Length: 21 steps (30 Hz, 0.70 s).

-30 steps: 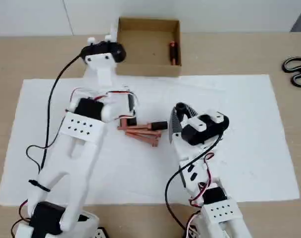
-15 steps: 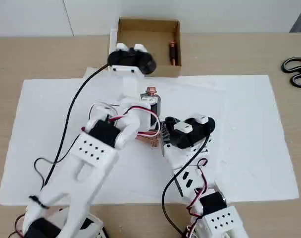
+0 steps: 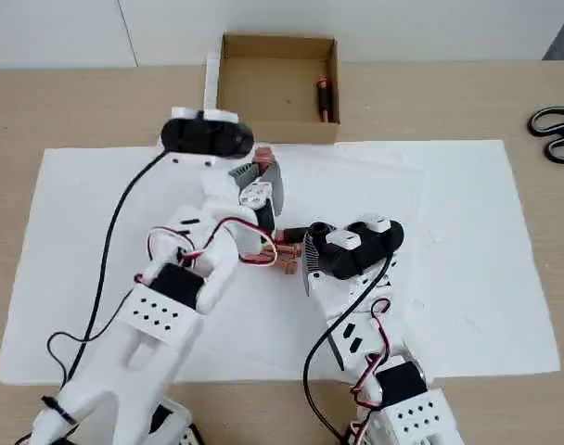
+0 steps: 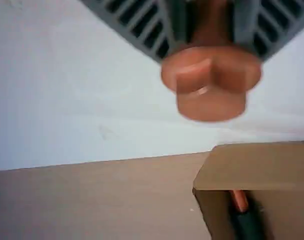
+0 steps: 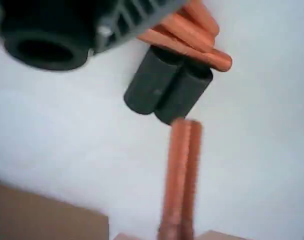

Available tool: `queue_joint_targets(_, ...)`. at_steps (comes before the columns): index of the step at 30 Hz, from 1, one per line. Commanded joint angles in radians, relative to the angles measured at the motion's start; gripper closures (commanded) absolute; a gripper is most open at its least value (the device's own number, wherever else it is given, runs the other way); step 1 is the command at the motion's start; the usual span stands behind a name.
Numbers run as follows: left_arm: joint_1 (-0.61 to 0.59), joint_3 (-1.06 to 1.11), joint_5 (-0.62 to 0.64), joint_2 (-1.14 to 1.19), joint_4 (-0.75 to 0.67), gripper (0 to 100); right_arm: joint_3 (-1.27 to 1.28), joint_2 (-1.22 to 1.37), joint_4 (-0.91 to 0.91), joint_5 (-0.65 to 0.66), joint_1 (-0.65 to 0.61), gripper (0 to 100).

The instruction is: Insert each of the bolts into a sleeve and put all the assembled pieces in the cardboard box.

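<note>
Between the grey ribbed jaws of the left gripper (image 4: 210,30) we log item one: a copper bolt (image 4: 210,82), pinched by its shank, with the flanged head standing clear past the tips. In the high view we place this gripper above the white paper (image 3: 449,232), between the cardboard box (image 3: 277,132) and the loose parts. The bolt head is on the box side.

Item two: a black sleeve (image 5: 39,42) right up against the right gripper (image 3: 308,252), its open end facing the wrist camera. Whether that gripper is clamped on it or only beside it, we cannot tell. The right gripper sits low over the paper at the loose parts, near the left gripper but apart from it.

Loose parts on the paper, just beyond the right gripper:
- Paired sleeves (image 5: 167,92), black, lying side by side and touching.
- Loose bolts (image 5: 189,35), copper, bunched at one end of the paired sleeves.

Box contents: we count one assembled piece (image 3: 324,99), copper with a black sleeve, lying along the wall on the robot's right.

Surroundings: the wooden table (image 3: 78,102) carries the paper and the box. Scissors (image 3: 556,132) lie on the bare wood off the paper's far right corner.
</note>
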Motion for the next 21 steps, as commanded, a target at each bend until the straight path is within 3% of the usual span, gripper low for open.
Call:
queue_joint_targets(1, -0.005, 0.058, 0.003, -0.044, -0.117, 100, 0.009, -0.019, 0.002, 0.006, -0.005, 99.5)
queue_joint_targets(21, 0.153, 0.133, 0.008, -0.293, -0.097, 100, 0.009, -0.027, 0.03, 0.005, -0.027, 99.5)
